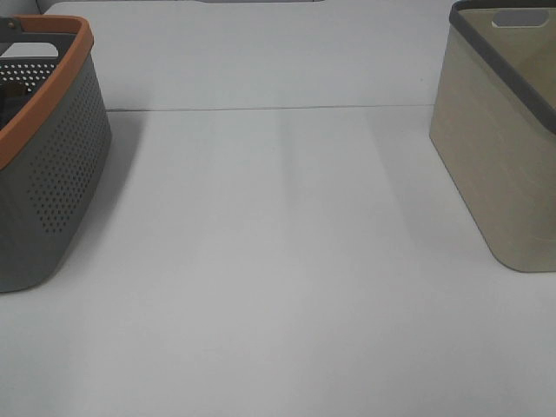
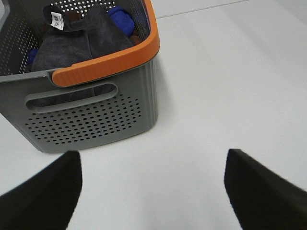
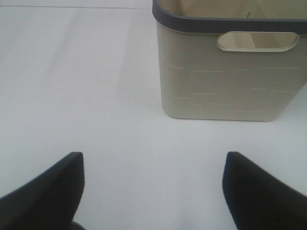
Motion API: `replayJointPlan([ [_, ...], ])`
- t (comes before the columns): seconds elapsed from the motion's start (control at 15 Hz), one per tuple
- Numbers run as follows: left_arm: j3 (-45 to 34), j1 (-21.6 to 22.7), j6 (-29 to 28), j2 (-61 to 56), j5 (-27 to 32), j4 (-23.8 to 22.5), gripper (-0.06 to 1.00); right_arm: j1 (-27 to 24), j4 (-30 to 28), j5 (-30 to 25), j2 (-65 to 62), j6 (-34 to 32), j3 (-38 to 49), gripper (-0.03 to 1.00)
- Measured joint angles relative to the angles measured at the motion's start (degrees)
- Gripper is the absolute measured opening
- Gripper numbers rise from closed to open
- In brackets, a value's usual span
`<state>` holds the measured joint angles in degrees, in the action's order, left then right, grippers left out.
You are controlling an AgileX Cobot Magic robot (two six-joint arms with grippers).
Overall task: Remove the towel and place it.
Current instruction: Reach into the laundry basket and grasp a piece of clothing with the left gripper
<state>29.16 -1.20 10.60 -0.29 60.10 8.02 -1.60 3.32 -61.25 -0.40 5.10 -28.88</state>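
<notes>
From the high camera, a gray basket (image 1: 61,182) with lots of little holes stands at the left edge of the white surface (image 1: 278,278). It has an orange rim (image 1: 52,87) on top. A beige basket (image 1: 495,165) with a dark gray rim (image 1: 504,61) stands at the right edge. The two baskets are well apart, with bare surface between them. What lies inside the gray basket is hard to tell from here.

The left wrist camera looks down at the gray basket (image 2: 96,120) from near by. The towel (image 2: 76,45) lies inside this basket, dark and bunched up, piled close under the orange rim (image 2: 115,64). A small white tag (image 2: 57,20) sticks up at its top edge. A blue cloth (image 2: 122,17) peeks out just beside the towel. The left end effector (image 2: 153,191) is spread wide, with its two black fingers (image 2: 48,191) far apart and nothing between them. It hangs above the surface, in front of the basket, and does not touch the towel.

The right wrist camera looks at the beige basket (image 3: 216,86). A handle hole (image 3: 256,41) sits just below its rim. The right end effector (image 3: 152,191) is spread wide too and holds nothing. It hangs above the surface, apart from the beige basket.
</notes>
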Motion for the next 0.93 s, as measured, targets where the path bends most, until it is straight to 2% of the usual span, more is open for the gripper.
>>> replayJointPlan([
  [0.93, 0.00, 0.00, 0.00, 0.00, 0.00, 0.00, 0.77, 0.00, 0.00, 0.00, 0.00, 0.00, 0.00, 0.75],
])
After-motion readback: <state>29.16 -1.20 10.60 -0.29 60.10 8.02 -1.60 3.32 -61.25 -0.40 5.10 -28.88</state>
